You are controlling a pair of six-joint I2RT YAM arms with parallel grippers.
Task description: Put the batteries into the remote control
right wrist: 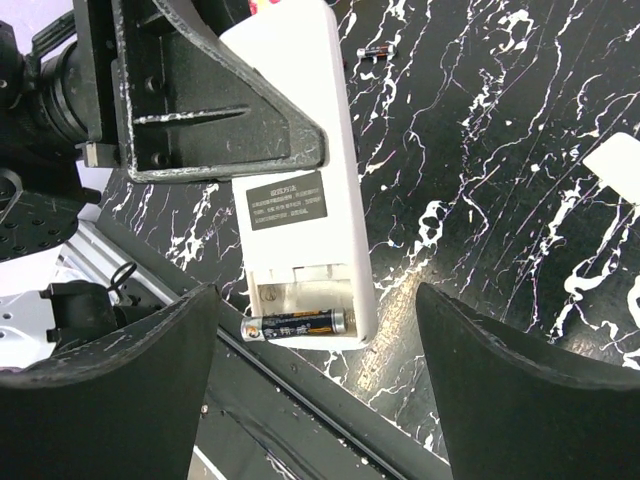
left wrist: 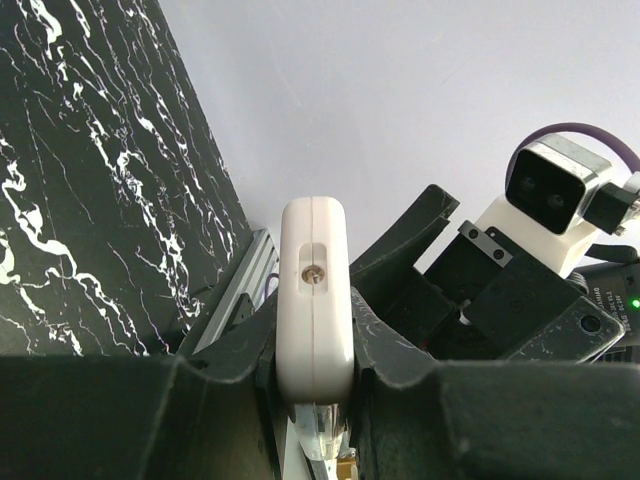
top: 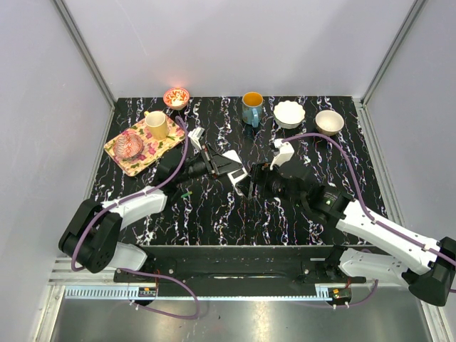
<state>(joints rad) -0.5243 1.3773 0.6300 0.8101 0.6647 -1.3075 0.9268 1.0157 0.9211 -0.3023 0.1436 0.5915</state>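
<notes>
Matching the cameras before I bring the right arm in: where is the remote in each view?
Top external: remote just above the picture's centre.
Left wrist: remote bottom centre, seen end-on.
Right wrist: remote from top centre down to the middle, back facing the camera, with a battery at its lower end.
Shared landmark: the left fingers clamped on it.

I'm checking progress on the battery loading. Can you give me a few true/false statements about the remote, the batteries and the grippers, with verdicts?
1. The left gripper clamps the remote control. True.
2. The right gripper holds a battery. False: its jaws stand open and empty.
3. A loose battery lies on the table. True.
4. The remote's compartment is covered. False: it is open, with a second battery lying across its end.
</notes>
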